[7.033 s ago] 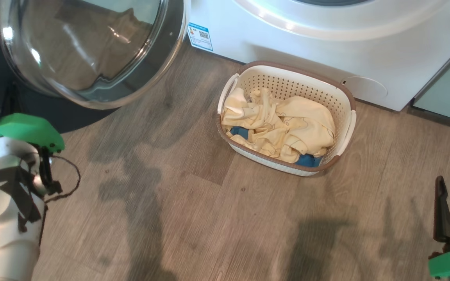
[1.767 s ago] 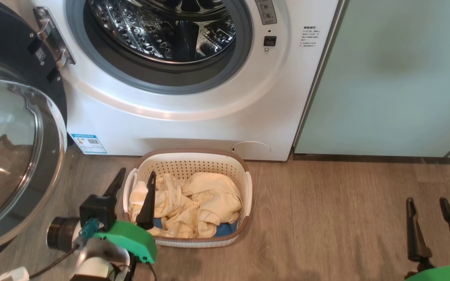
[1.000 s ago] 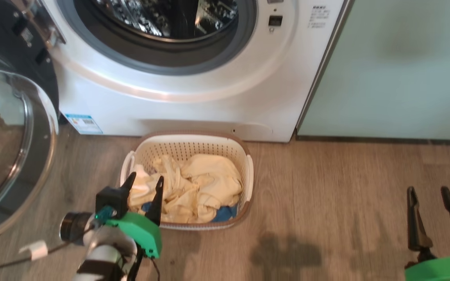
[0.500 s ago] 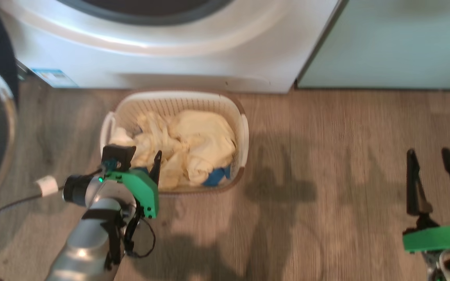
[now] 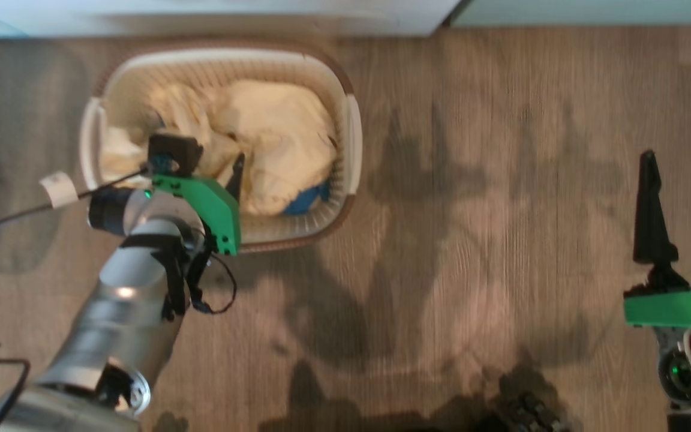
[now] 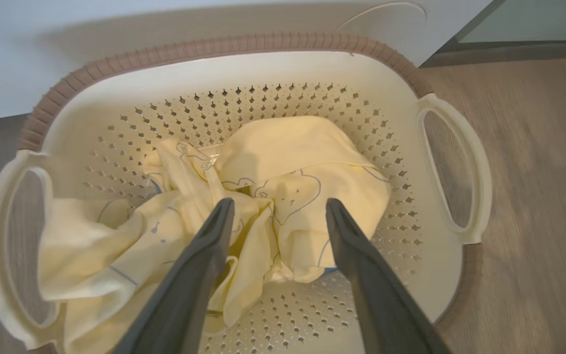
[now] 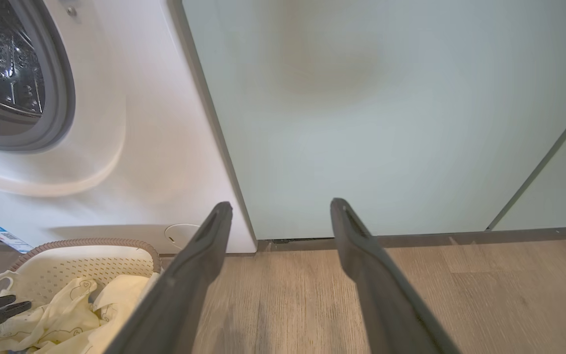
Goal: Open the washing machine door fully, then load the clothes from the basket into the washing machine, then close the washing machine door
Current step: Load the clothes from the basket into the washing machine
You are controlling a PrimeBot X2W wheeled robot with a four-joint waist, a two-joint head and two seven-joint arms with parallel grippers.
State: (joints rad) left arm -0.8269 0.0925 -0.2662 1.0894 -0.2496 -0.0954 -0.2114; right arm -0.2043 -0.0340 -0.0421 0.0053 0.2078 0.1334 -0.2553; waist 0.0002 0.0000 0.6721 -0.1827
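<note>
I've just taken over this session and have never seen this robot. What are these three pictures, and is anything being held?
It is a wheeled robot with two arms. The head view looks down at the wood floor; each wrist view looks along that arm's own two dark fingers. The left end effector is open, above the basket, over the yellow clothes, not yet closed on them. The right end effector is open and empty, facing the washing machine and a mint cabinet panel.

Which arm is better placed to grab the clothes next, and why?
Left. The left claw, open, hangs over the clothes in the basket; the right claw sits aside over floor.
</note>
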